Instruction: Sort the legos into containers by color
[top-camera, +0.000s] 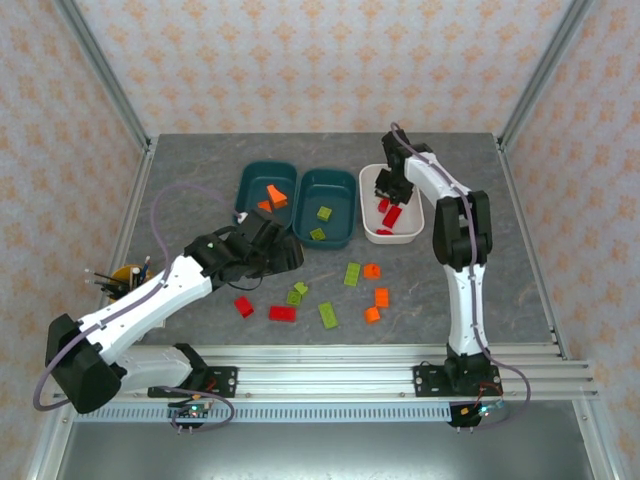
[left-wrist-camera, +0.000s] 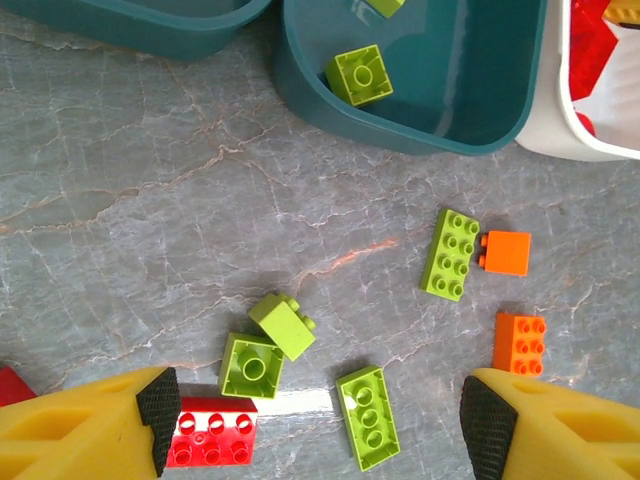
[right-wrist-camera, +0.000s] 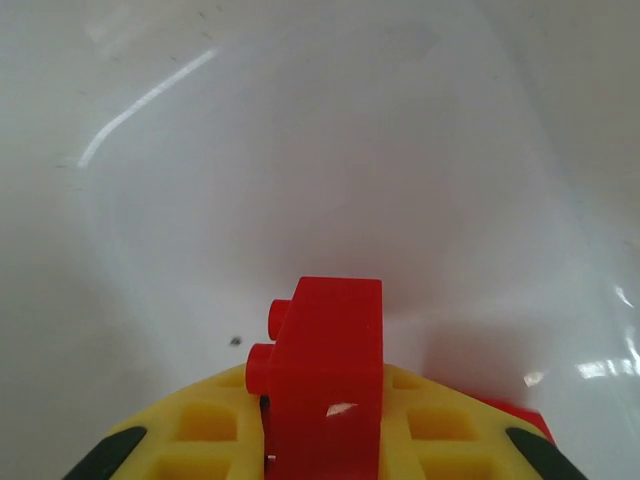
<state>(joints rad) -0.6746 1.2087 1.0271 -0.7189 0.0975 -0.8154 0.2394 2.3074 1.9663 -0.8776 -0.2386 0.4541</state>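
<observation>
Three containers stand in a row at the back: a teal tub (top-camera: 262, 176) with orange legos, a teal tub (top-camera: 341, 205) (left-wrist-camera: 400, 135) with green legos, and a white tub (top-camera: 411, 226) (right-wrist-camera: 300, 150) with red ones. Inside the white tub, my right gripper (top-camera: 390, 188) (right-wrist-camera: 325, 440) is shut on a red brick (right-wrist-camera: 330, 370). Above the loose legos my left gripper (top-camera: 285, 256) (left-wrist-camera: 320, 420) hangs open, a long green brick (left-wrist-camera: 367, 417) between its fingers. A red brick (left-wrist-camera: 211, 431) lies by the left finger. Two small green bricks (left-wrist-camera: 265, 345) sit just ahead.
More loose legos lie at mid-table: a green one (top-camera: 352, 273), three orange ones (top-camera: 381, 297) and a red one (top-camera: 282, 313). A yellow pencil cup (top-camera: 128, 277) stands at the left beside my left arm. Metal frame posts rise at the back corners.
</observation>
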